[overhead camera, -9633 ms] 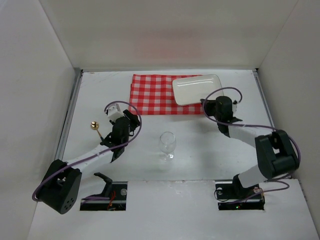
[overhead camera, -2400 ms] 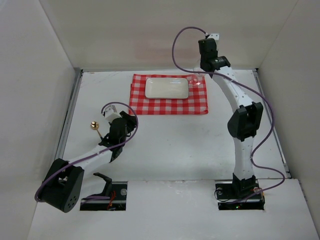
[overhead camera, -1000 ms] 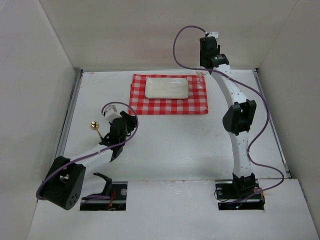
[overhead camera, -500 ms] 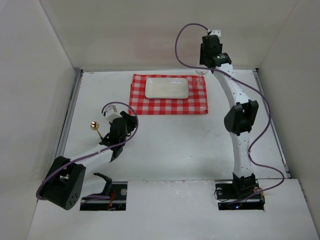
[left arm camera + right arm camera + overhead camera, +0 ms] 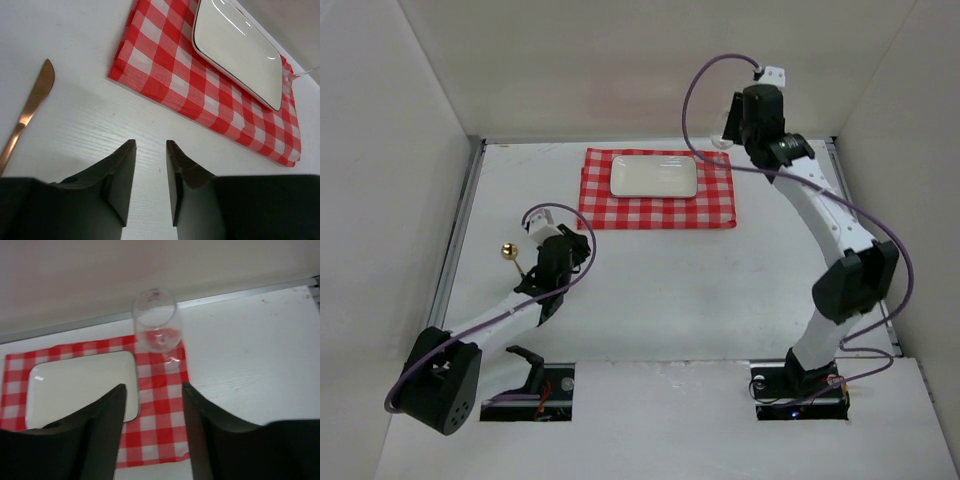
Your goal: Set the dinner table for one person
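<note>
**Dinner table** (image 5: pixel 660 290): white matte top with metal edge rails, filling the floor of the enclosure. Both arms are mounted at its near edge.

**Checked cloth** (image 5: pixel 655 208): red and white, lying flat at the far middle of the table.

**Plate** (image 5: pixel 654 176): white, rectangular, lying on the cloth.

**Wine glass** (image 5: pixel 155 325): upright on the cloth's far right corner, just beside the plate's right end. Nothing is touching it.

**Right gripper** (image 5: pixel 154 390): raised over that corner, jaws spread, nothing between them.

**Knife** (image 5: pixel 27 112): copper-coloured, flat on the bare table to the left of the cloth, apart from it.

**Left gripper** (image 5: pixel 150 150): low over the table near the knife. Jaws are a narrow gap apart and empty.

**Step, as I judge it:** plate and glass are set and the cutlery remains. The next move calls for the left gripper to reach the knife, which lies thin and flat and needs a low, careful pinch, then lay it beside the plate.
</note>
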